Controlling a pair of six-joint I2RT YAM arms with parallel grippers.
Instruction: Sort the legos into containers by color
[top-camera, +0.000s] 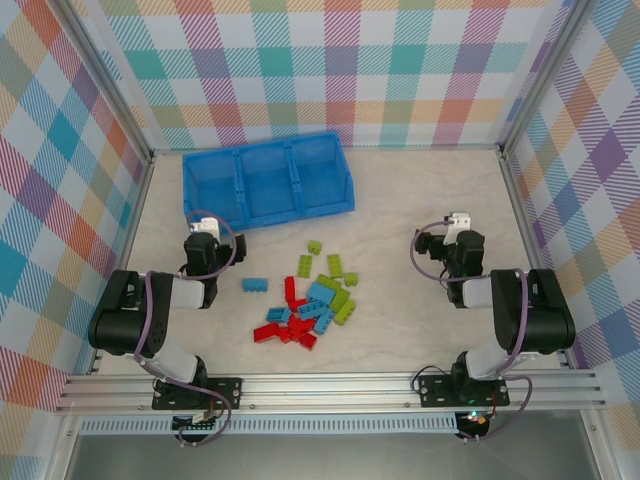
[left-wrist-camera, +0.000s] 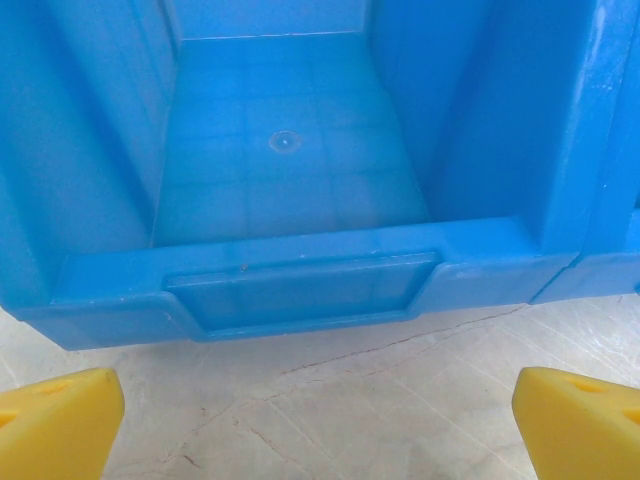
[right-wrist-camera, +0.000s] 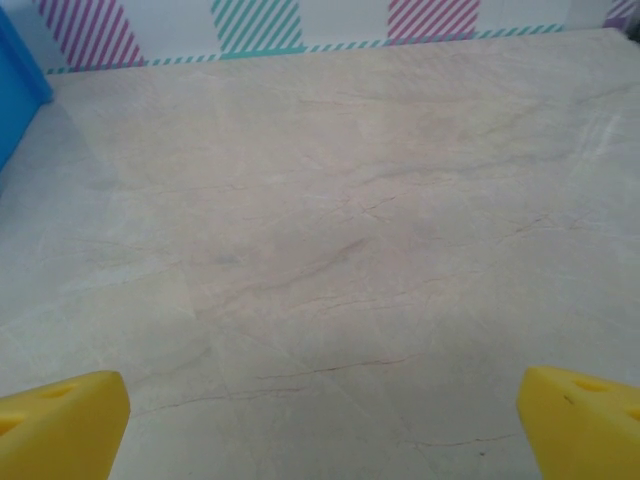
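While left claw (left-wrist-camera: 320, 430) and right claw (right-wrist-camera: 320, 430) are held apart, legos (top-camera: 310, 300) are heaped at five o'clock of the blue tray (top-camera: 300, 212).

Top: high at near edge, looking down on whole counter (top-camera: 420, 200). Left wrist: close, facing tray (left-wrist-camera: 300, 290). Right wrist: low, tray edge at left.

The pale, marble-patterned table (top-camera: 430, 200) carries a long blue plastic tray (top-camera: 268, 217) of three side-by-side compartments, set toward its far left. Near the middle lies a loose heap of small studded plastic bricks (top-camera: 310, 305) in red, light blue and lime green. One light blue brick (top-camera: 254, 285) lies apart, left of the heap, and a lime green brick (top-camera: 314, 246) lies just beyond it.
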